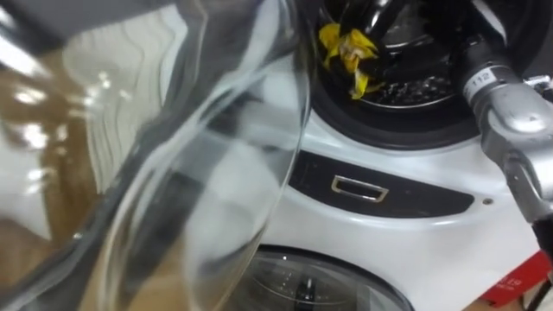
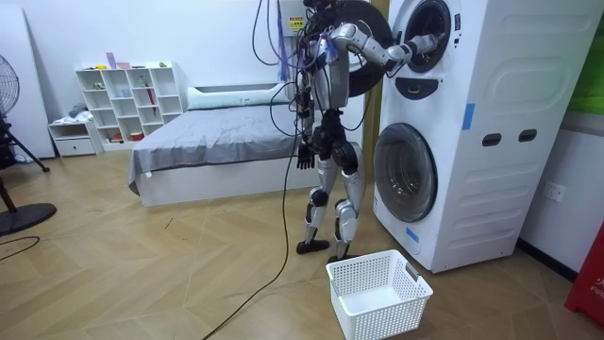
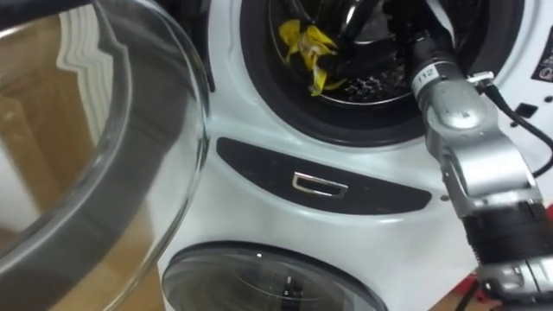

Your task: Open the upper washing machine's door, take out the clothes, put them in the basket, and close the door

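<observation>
Robot hand, right, is sitting inside the washer drum, grip unreadable; ideally closing fully around the yellow cloth.

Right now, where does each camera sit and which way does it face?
Left eye view: on the head, facing the upper washer drum and yellow cloth; right forearm at right.
Right eye view: beside it, same aim; same forearm, open glass door.
Room view: across the room, facing the stacked washers; whole robot, left hand hanging.
Shared: both eyes see cloth and door.
</observation>
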Controlling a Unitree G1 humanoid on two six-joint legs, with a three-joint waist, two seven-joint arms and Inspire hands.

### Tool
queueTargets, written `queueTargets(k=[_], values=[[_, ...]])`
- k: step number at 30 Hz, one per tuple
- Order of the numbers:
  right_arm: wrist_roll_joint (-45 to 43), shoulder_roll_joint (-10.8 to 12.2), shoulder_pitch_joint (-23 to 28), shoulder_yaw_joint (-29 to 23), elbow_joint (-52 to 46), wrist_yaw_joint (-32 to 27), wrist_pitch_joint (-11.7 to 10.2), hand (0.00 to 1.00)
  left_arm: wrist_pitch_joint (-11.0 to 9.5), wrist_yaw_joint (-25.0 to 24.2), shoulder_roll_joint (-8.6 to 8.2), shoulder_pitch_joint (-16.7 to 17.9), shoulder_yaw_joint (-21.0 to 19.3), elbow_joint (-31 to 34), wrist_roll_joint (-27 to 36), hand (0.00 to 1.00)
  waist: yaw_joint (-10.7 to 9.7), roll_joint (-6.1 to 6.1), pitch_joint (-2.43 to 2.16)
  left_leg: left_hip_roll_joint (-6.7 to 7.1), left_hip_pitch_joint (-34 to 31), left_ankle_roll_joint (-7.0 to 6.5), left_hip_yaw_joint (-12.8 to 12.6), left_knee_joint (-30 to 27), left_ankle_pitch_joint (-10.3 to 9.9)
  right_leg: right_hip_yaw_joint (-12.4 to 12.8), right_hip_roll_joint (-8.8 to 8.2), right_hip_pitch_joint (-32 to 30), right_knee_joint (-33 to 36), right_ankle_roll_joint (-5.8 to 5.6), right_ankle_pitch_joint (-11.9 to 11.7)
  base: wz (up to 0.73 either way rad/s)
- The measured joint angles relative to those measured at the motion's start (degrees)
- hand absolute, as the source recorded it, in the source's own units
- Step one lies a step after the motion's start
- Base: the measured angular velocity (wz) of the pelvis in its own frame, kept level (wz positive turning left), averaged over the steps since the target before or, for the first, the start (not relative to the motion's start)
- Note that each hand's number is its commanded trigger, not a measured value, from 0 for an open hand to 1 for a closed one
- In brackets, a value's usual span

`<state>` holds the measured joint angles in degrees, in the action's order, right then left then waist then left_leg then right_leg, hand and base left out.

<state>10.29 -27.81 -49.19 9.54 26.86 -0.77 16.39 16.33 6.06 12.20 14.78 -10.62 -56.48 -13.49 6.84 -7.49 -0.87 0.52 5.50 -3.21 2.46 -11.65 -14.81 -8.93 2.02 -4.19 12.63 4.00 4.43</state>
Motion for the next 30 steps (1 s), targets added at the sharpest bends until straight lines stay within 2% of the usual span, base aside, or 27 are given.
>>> queueTargets(k=[3,9,11,13,20,29,30], values=[[-4.06,0.00,-1.50,0.64,2.71,2.38,2.56,0.00,1.28,-0.06,0.03,-0.33,-0.58,0.05,-0.06,0.00,0.42,-0.13,-0.10,0.31,0.00,-0.06,0.03,-0.02,0.16,0.04,-0.01,-0.04,0.06,-0.14,-0.15,0.00],[-5.59,-0.01,-2.58,0.60,4.74,6.07,3.79,0.00,3.25,-0.42,0.05,-0.19,-0.47,0.06,-0.13,0.00,0.70,-0.28,-0.21,0.36,0.05,-0.19,-0.17,-0.06,0.42,0.21,-0.04,-0.05,0.12,-0.19,-0.41,0.00],[-5.90,-0.03,-2.59,0.61,5.11,7.37,3.80,0.00,3.32,-0.42,0.17,-0.20,-0.26,0.22,-0.08,0.00,0.83,-0.40,-0.27,0.35,0.07,-0.16,-0.18,-0.05,0.44,0.26,0.02,-0.05,0.08,-0.18,-0.41,0.00],[-5.94,-0.03,-2.58,0.64,5.63,8.84,3.82,0.00,3.35,-0.42,0.37,-0.30,-0.25,0.25,0.13,0.00,0.89,-0.35,-0.14,0.34,0.16,-0.08,-0.20,-0.05,0.48,0.25,0.10,0.04,-0.03,-0.08,-0.48,0.00],[-6.30,-0.58,-2.58,0.63,5.99,14.70,4.18,0.00,3.12,-0.42,1.14,-1.85,0.80,0.20,0.46,0.00,1.18,-1.83,0.43,0.26,0.20,0.52,-0.28,0.16,0.83,0.20,0.14,0.09,-0.25,0.45,-0.79,0.00],[-8.44,-1.85,-2.58,4.03,3.91,20.25,4.14,0.00,1.90,-0.42,2.40,-3.90,2.83,-0.82,0.46,0.00,1.68,-2.55,0.49,-0.21,0.20,1.11,-0.44,1.05,1.17,-0.08,0.65,0.18,-1.15,1.00,-1.02,0.00],[-8.28,-2.10,-2.58,4.64,3.48,21.04,4.13,0.45,1.85,-0.42,2.49,-4.03,3.15,-0.88,0.47,0.00,1.96,-2.58,0.49,-0.30,0.30,1.14,-0.51,1.19,1.15,-0.02,0.77,0.16,-1.17,1.07,-0.98,0.00]])
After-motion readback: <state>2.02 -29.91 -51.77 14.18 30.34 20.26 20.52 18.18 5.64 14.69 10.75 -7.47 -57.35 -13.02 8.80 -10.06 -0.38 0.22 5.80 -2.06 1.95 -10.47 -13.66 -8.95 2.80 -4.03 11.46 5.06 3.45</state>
